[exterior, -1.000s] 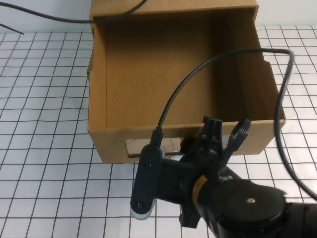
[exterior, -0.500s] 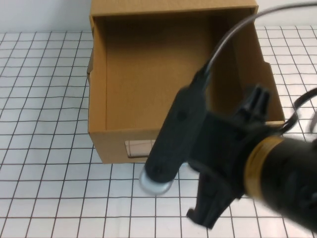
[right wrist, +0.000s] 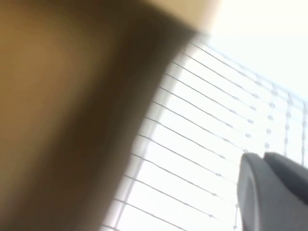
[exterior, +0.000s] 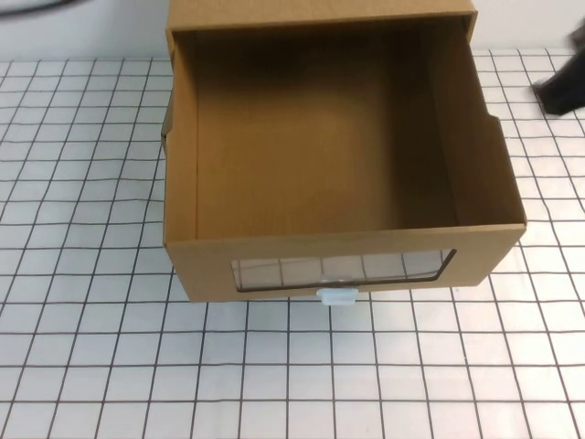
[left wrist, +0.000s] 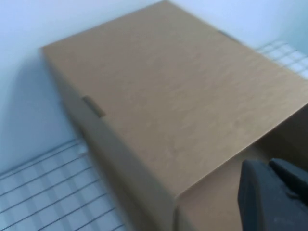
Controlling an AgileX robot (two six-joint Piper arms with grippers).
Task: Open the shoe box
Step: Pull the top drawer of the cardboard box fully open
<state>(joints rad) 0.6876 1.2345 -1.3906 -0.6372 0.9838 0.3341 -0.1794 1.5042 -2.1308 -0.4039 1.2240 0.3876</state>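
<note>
The brown cardboard shoe box (exterior: 196,261) sits mid-way on the white gridded table (exterior: 82,347), apparently pulled fully open, so the right gripper (right wrist: 272,185), off to the right with fingers pressed together on nothing, should retreat wide of its side wall, while the left gripper (left wrist: 274,195), grip impossible to tell, hangs beside the box's covered end.

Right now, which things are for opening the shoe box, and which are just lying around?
For the job: shoe box, its drawer pulled out and empty; its pale pull tab; right gripper, shut, holding nothing, off by the box's right side.
Just there: gridded table; left gripper, parked near the box's top.
</note>
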